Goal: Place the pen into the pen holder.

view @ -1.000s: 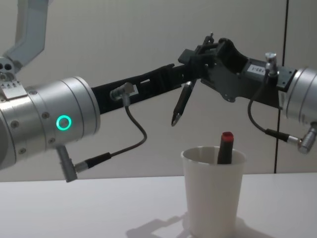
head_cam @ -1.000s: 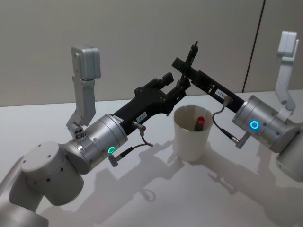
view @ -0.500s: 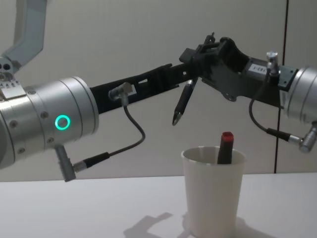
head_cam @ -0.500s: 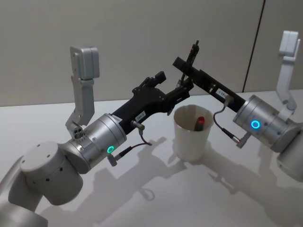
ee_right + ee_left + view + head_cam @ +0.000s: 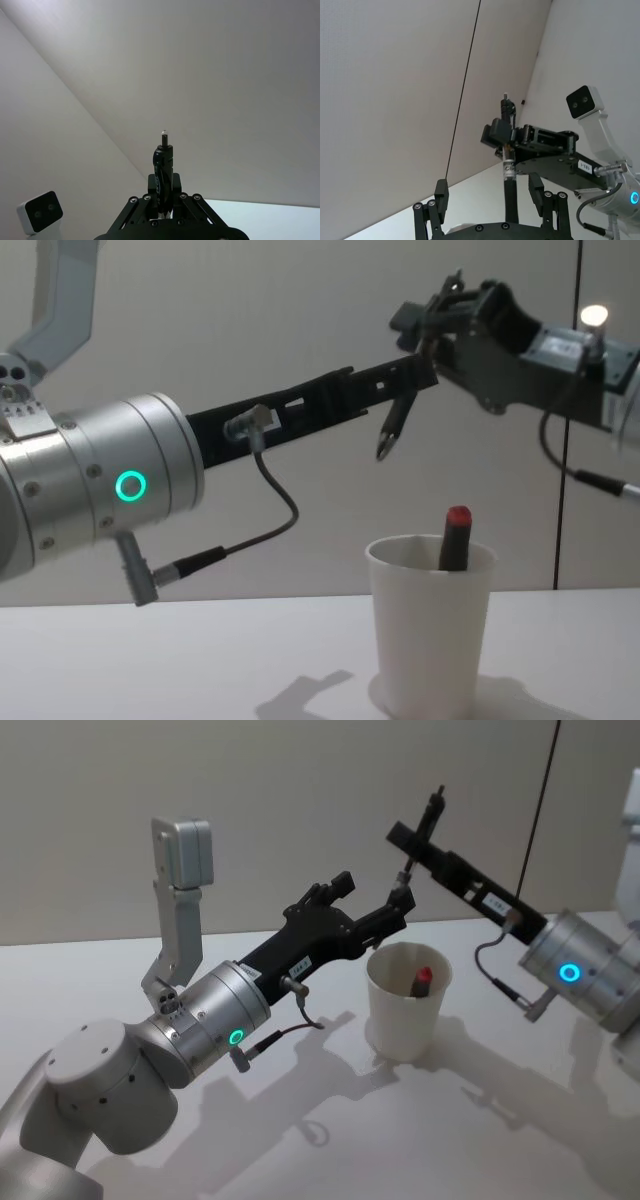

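The pen holder is a white paper cup standing on the table, with a red-capped pen leaning inside it. My right gripper is shut on a black pen, held tilted in the air above and behind the cup, tip downward. My left gripper is open well above the cup's rim. Its fingers stand wide apart, and the black pen shows between them without touching.
The white table carries the arms' shadows around the cup. A plain grey wall rises behind. The left arm's long black link stretches across above the table toward the cup.
My right gripper has risen and drawn to the right with the black pen, away from the left gripper. The left arm has barely moved and the cup stands unchanged.
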`<state>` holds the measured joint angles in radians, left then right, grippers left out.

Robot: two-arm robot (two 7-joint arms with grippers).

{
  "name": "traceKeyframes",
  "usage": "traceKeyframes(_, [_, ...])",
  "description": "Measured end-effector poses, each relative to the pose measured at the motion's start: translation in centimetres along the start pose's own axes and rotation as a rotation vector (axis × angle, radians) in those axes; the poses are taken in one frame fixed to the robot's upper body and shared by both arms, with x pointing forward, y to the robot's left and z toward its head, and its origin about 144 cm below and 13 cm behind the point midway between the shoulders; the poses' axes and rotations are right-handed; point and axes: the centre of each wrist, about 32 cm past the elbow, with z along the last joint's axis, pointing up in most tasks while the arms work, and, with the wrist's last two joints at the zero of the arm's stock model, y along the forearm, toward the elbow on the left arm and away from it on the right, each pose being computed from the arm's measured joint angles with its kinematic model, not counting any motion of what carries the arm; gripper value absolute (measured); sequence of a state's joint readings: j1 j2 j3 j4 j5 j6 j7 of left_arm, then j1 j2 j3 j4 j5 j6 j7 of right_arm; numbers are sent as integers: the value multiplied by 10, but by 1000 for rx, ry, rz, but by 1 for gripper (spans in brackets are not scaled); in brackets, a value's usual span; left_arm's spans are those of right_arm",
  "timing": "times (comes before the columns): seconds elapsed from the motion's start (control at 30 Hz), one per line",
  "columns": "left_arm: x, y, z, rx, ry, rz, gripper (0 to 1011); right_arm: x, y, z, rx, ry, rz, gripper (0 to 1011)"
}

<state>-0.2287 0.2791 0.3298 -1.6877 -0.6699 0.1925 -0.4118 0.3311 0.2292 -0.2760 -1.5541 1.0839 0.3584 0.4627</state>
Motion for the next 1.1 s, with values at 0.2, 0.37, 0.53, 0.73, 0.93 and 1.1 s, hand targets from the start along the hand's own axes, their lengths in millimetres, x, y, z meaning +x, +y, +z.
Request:
traceKeyframes(0.2, [0,0,0,0,0,0,1001,0,-7,10,15,-14,9,132])
traceKeyframes(0.37, [0,0,0,0,0,1,1001,1,-13,19,23,-31,8,132])
traceKeyframes(0.53, [0,0,0,1,0,2,1000,1,-18,25,24,-48,3,132])
traceKeyframes(0.73, [1,0,0,1,0,3,1001,2,-25,32,19,-78,-7,132])
traceKeyframes(0.93, [1,0,0,1,0,3,1001,2,-31,38,1,-120,-16,132])
traceKeyframes(1.1, [1,0,0,1,0,3,1001,2,-36,42,-21,-169,-24,132])
